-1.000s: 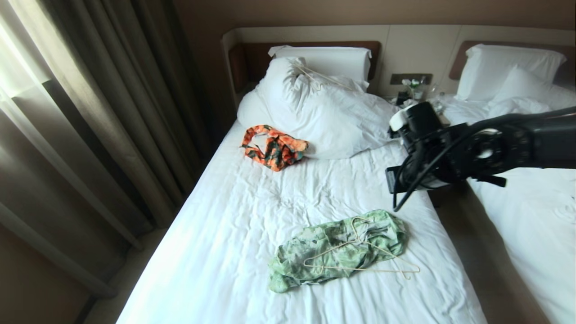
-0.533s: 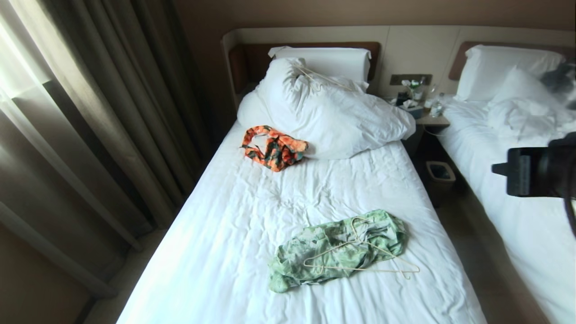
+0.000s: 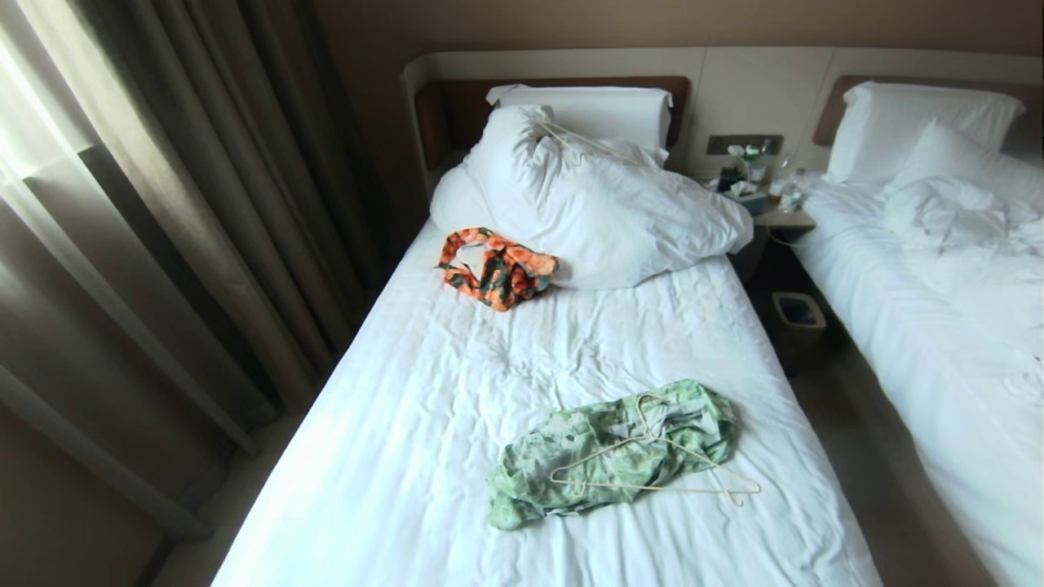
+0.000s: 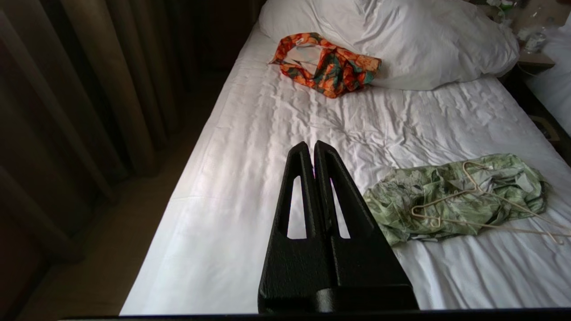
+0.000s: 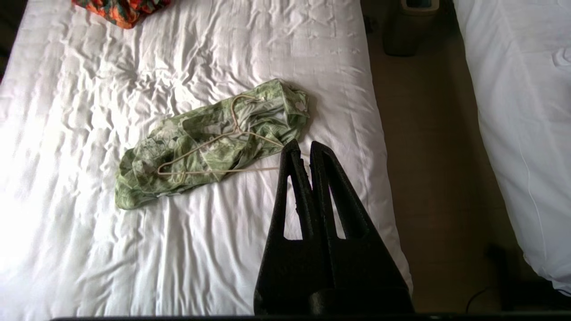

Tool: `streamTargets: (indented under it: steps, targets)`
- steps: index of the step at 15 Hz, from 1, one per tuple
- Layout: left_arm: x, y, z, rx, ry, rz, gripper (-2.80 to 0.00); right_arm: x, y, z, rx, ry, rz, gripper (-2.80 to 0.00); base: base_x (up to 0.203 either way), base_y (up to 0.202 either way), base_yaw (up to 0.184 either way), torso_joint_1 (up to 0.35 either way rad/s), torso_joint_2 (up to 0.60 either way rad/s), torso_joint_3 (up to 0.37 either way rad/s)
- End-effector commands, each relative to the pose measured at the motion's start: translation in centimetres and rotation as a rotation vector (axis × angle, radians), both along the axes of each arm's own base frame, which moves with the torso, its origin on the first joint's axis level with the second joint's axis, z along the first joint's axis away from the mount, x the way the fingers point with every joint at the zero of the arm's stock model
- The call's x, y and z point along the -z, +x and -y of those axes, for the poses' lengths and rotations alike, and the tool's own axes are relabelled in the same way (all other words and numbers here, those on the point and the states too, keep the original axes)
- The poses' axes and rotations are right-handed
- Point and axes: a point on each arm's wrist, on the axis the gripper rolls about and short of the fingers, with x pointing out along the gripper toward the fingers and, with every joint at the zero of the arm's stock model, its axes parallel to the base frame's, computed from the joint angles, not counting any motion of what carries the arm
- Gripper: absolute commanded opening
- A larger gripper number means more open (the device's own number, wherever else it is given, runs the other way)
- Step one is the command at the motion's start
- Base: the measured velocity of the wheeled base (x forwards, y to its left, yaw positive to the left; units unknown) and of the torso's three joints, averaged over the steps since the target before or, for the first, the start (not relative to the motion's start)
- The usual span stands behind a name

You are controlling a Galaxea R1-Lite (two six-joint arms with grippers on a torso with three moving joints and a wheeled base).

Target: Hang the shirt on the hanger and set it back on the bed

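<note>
Shirt (image 3: 613,453) lies crumpled on the bed (image 3: 457,391), with the hanger (image 3: 652,469) resting loose on top of it. Left end effector (image 4: 314,147) hangs above the bed beside the shirt, fingers pressed together, empty. Right end effector (image 5: 301,147) hangs above the shirt's edge, likewise closed and empty.

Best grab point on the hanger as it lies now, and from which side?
Probably the hook. It arches over a fold of the shirt, while the hanger frame's bars lie flat on cloth and sheet. Come from above, with the jaws across the hook wire. The right-hand end lying on the bare bed is a fallback, but it looks flush with the sheet.
</note>
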Motion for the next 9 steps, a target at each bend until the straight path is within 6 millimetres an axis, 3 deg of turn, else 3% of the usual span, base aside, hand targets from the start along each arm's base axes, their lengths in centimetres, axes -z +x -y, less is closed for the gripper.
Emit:
streamTargets:
  steps: [1,9]
  targets:
    - [0.9,0.2,0.0,0.002,0.021,-0.025,-2.8,0.5,-2.7,1.7,-0.001,0.022,0.06,-2.8,0.0,0.0,0.0,0.0,0.0,0.0]
    - [2.2,0.7,0.1,0.022,0.102,-0.076,-2.8,2.1,-8.0,4.7,0.124,-0.039,0.19,-2.8,0.0,0.0,0.0,0.0,0.0,0.0]
